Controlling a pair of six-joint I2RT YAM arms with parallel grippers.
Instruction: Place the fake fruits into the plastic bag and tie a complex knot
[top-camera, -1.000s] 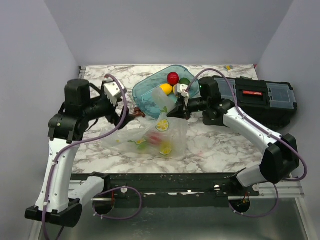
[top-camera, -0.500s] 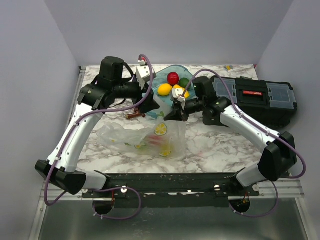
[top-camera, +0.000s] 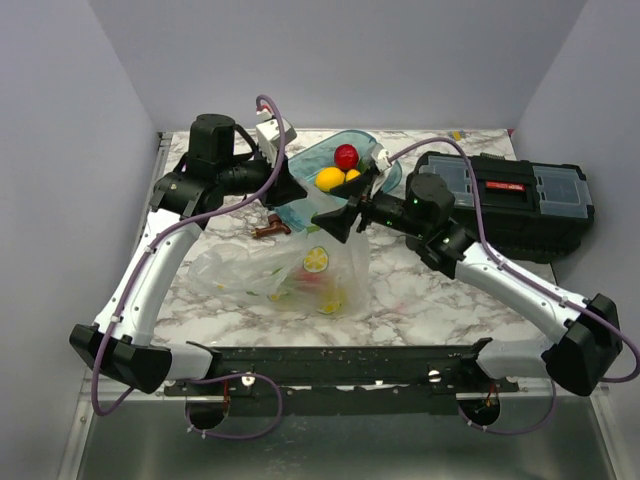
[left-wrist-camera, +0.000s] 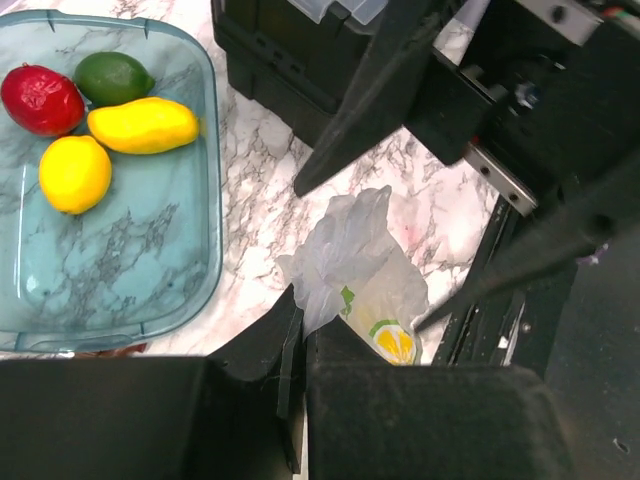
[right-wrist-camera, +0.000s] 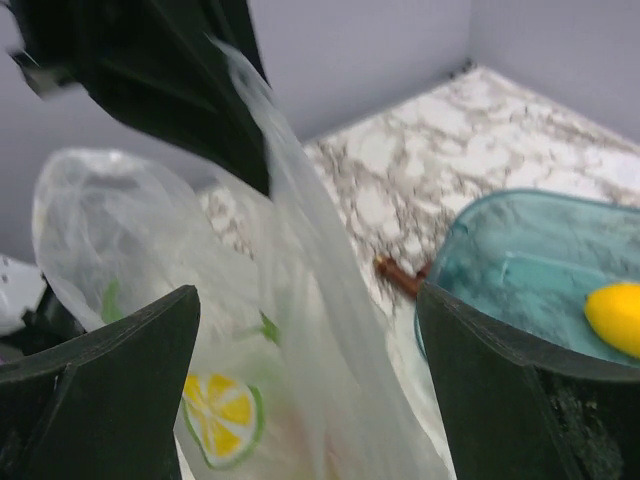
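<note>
Left gripper (left-wrist-camera: 300, 332) pinches plastic bag (left-wrist-camera: 352, 250) edge, right gripper (right-wrist-camera: 305, 300) spread astride it

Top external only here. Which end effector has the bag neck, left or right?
Observer: Left. In the left wrist view the left end effector is shut on the bunched neck of the thin transparent citrus-print plastic bag.
Operator: Right one?
Observer: The right end effector is open. In its wrist view its fingers stand wide on either side of the film, not gripping it.
Operator: Fruits in the tub?
Observer: Four in the translucent teal plastic tub: a red round fruit, a green lime, a long yellow lemon and a rounder yellow lemon. I can't make out the green one from above.
</note>
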